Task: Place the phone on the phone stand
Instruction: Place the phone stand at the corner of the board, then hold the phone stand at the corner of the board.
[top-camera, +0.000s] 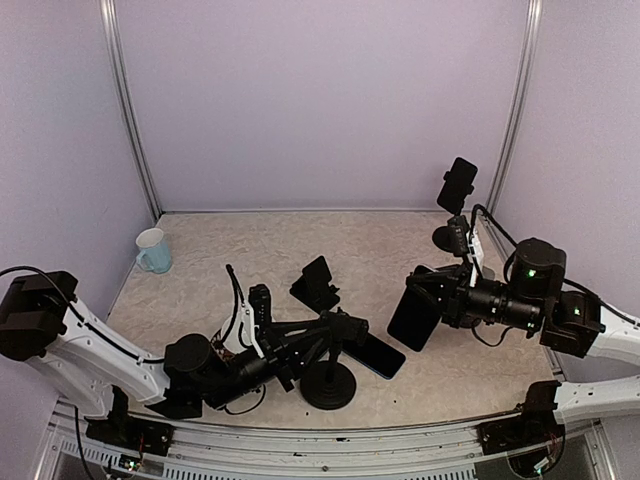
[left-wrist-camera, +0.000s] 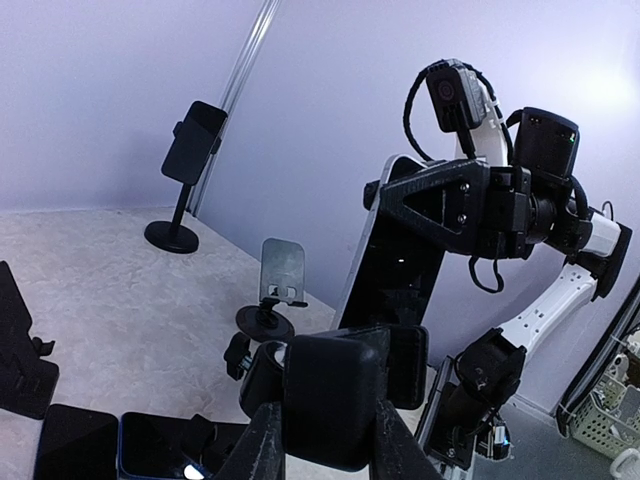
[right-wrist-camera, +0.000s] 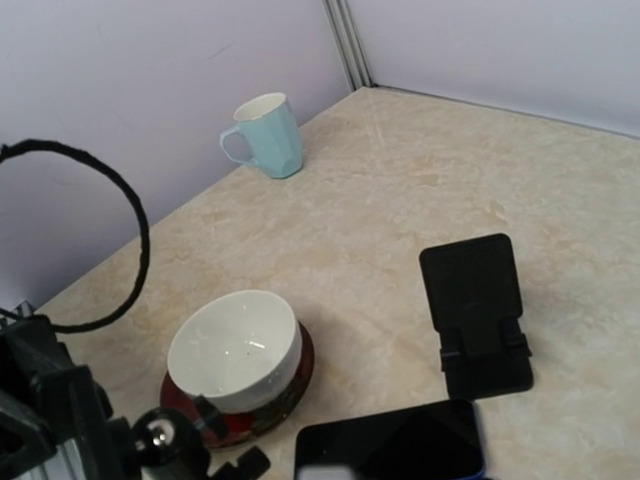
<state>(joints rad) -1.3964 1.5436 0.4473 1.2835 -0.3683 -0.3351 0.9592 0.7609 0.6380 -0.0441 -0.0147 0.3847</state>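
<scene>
Pale lilac walls (top-camera: 320, 100) are rising beyond the right gripper (top-camera: 437, 297), enclosing the beige marbled tabletop (top-camera: 250, 250) lying beneath it; aluminium corner posts (top-camera: 130, 110) are standing behind, softly lit.

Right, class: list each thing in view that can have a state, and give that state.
phone: raised, gripped by the right claw
phone stand: upright, no phone on it, left claw closed on it
second phone: lying flat, screen dark
mug: upright
bowl: upright on a saucer, empty
folding stand: unfolded, empty
tall stand: upright
</scene>
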